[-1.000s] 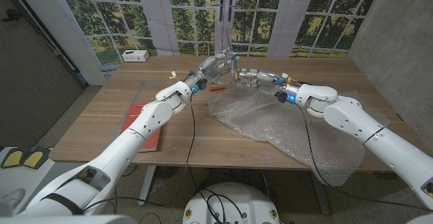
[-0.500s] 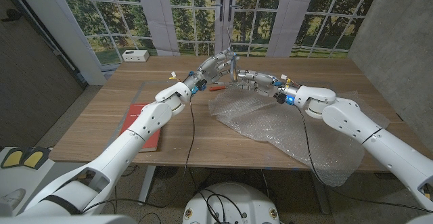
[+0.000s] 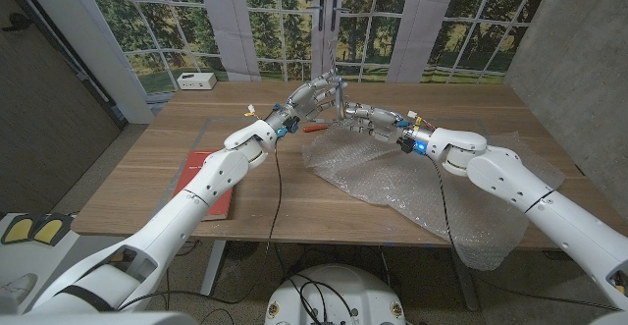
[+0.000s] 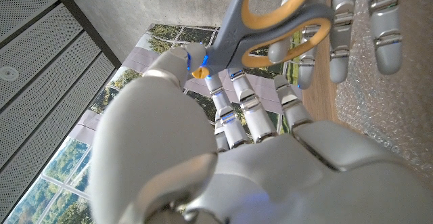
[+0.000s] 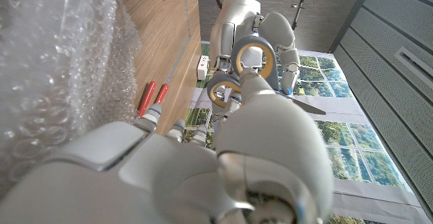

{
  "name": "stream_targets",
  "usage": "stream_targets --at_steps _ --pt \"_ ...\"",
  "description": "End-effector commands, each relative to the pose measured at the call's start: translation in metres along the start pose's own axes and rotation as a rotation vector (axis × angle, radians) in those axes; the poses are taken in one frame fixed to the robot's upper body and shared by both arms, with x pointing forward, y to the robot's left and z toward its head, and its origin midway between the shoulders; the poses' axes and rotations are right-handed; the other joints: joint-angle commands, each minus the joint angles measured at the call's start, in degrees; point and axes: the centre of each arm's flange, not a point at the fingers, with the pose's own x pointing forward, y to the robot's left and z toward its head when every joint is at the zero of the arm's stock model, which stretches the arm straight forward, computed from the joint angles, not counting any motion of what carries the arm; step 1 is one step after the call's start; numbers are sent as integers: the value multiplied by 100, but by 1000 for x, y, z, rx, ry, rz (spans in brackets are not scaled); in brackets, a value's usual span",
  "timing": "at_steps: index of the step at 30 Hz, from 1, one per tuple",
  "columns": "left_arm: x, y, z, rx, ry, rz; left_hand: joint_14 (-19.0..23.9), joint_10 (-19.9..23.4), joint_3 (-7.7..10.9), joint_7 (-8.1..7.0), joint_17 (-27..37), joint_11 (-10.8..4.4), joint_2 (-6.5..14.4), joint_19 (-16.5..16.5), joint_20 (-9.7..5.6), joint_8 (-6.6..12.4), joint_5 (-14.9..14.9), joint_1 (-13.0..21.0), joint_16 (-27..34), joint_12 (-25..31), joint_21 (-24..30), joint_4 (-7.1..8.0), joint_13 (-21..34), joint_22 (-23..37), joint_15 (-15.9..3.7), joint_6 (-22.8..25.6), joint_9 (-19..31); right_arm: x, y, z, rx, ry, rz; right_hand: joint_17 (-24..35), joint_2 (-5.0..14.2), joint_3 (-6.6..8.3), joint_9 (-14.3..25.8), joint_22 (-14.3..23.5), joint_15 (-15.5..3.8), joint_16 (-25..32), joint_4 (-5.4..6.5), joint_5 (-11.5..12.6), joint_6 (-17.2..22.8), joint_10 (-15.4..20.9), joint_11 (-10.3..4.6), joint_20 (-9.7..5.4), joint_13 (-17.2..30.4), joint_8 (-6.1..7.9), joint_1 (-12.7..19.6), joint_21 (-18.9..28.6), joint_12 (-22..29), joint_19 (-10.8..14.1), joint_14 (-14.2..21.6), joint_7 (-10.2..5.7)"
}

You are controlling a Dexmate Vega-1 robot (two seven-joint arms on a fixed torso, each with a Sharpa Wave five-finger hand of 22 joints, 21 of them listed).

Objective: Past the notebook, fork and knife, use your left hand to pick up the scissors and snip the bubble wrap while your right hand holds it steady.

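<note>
My left hand is raised over the far middle of the table and pinches the grey and yellow scissors near their pivot. In the left wrist view their handle loops point away from my left hand toward the right hand's fingers, which reach up to the loops. My right hand hovers with fingers extended over the far edge of the clear bubble wrap. The right wrist view shows the scissors just beyond my right hand, above the bubble wrap.
A red notebook lies at the table's front left. A red-handled hand tool lies just left of the wrap, below my left hand. A white box sits at the back left. The wrap's corner hangs over the front right edge.
My right hand has crept slightly left toward the scissors' handles. My left hand keeps the scissors raised in nearly the same spot.
</note>
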Motion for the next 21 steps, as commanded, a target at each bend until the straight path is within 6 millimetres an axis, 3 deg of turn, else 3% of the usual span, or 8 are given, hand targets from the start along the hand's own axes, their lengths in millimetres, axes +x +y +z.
stream_targets --at_steps 1,3,9,12,21 --pt "-1 -1 0 1 -4 -5 26 174 38 -14 19 -165 60 -15 -6 3 30 6 14 776 5 10 23 15 -214 -18 20 -3 -2 -3 30 -13 -7 -3 -9 29 15 10 -214 25 -54 -7 30 31 -22 -14 18 23 82 24 13 44 -685 -67" --pt "-2 -1 0 1 -4 -5 25 168 34 -13 23 -169 61 -14 -2 2 26 18 17 775 6 4 23 15 -215 -21 20 -4 -3 -3 33 -15 -11 -3 -6 48 19 10 -211 14 -69 -20 20 6 -32 -11 18 9 111 16 -9 42 -691 -182" --pt "-2 -1 -1 1 -1 -2 34 154 37 -27 19 -175 64 -11 -10 2 32 4 14 775 7 20 25 15 -225 -24 20 -7 -6 -4 27 -18 -17 0 -4 73 20 11 -211 -16 -79 -46 132 -51 -98 -19 18 31 142 -8 -53 0 -737 -269" --pt "-2 -1 -1 4 1 -4 41 157 36 -21 17 -189 59 -10 -11 5 33 0 15 778 7 23 25 15 -216 -17 20 -7 -7 -4 20 -20 -17 5 -22 63 14 11 -204 -32 -60 -65 192 -82 -133 2 17 28 118 -29 -78 -56 -766 -403" --pt "-2 0 -1 5 1 -5 46 165 35 -25 21 -176 65 -11 -12 5 31 14 19 782 7 19 20 15 -225 -16 20 -6 -8 -3 6 -18 8 16 -117 -8 -9 12 -170 -58 -14 -92 21 -187 -140 34 17 -96 12 -31 -128 -105 -835 -453"
